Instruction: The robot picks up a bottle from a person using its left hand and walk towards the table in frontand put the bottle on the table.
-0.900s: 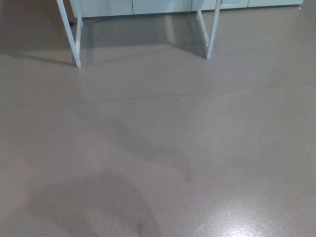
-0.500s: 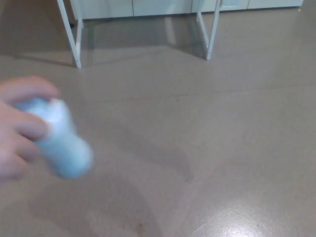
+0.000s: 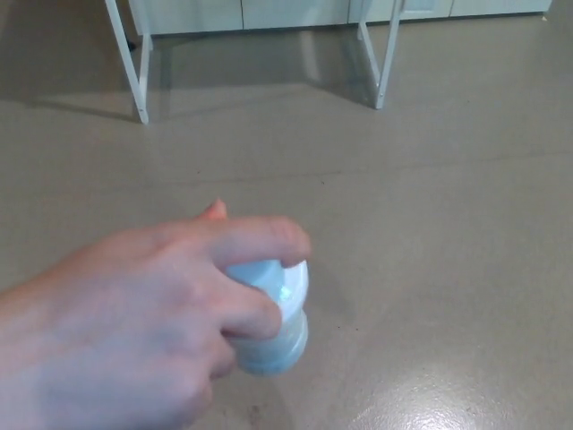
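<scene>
Left hand: it does not show in the head view, so its state cannot be told.
Right hand: it does not show either, and I cannot tell its state.
Person's hand [image 3: 134, 313]: it comes in from the lower left corner and fills much of that side; it is very near to the camera.
Its grip: the fingers [image 3: 260, 237] are closed around the bottle's top, one lying across the upper end and another pressed on the side below it.
Fingertip [image 3: 215, 210]: a small pink tip stands up behind the knuckles (which finger it is, I cannot say).
Bottle [image 3: 277, 336]: pale blue and white, held in the person's hand above the floor, a little left of the middle; its upper part is half covered by the fingers and its lower end points down towards the near edge.
Floor [image 3: 448, 224]: grey-brown and smooth, with a bright shine [image 3: 430, 408] near the lower right corner.
Table legs: two white frames stand on the floor's far part, one at the far left [image 3: 134, 63], one right of the middle [image 3: 385, 54], well apart from the bottle.
Cabinets [image 3: 295, 11]: pale fronts along the floor's far edge, behind the legs.
</scene>
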